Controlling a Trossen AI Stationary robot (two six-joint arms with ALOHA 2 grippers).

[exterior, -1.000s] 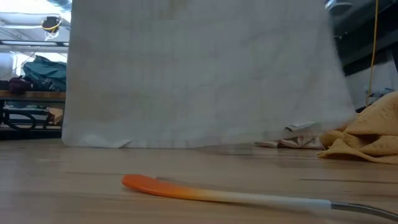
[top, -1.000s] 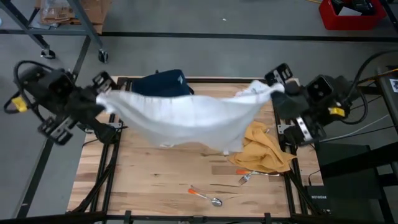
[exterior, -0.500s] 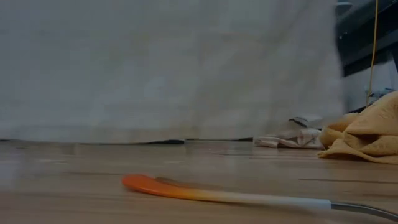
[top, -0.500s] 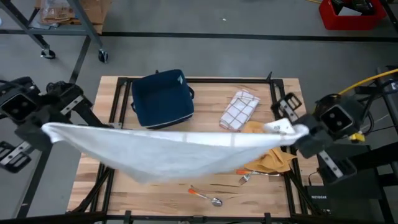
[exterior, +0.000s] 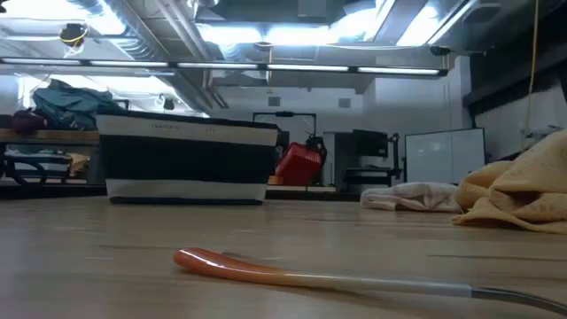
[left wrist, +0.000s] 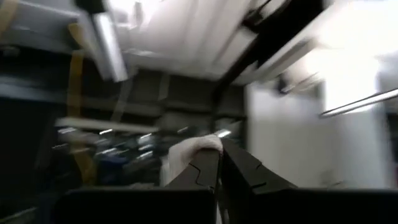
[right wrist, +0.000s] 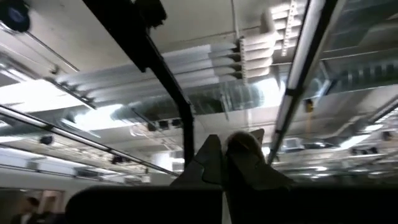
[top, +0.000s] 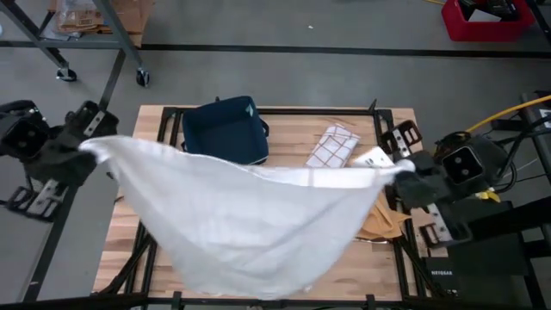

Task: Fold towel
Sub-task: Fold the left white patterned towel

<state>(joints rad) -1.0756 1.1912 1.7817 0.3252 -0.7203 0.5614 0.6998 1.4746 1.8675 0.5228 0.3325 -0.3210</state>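
The large white cloth towel (top: pixel 250 220) hangs spread in the air above the wooden table (top: pixel 284 146), lifted clear so it can open flat for folding. The left gripper (top: pixel 86 148) at nine o'clock and the right gripper (top: pixel 405 170) at three o'clock are each clamped on an upper corner.

towel (top: pixel 250 220): white | bag (top: pixel 224 131): navy | cloth (top: pixel 330 147): white, red-checked | rag (exterior: pixel 523 190): mustard yellow

A: Towel (top: pixel 250 215)? Soft white cloth, matt. Table (top: pixel 284 120)? Pale wood, smooth planks.

B: Bag (top: pixel 225 129)? Navy fabric. Spoon (exterior: pixel 292 273)? Glossy orange plastic handle, metal end. Mustard cloth (exterior: pixel 523 190), crumpled.
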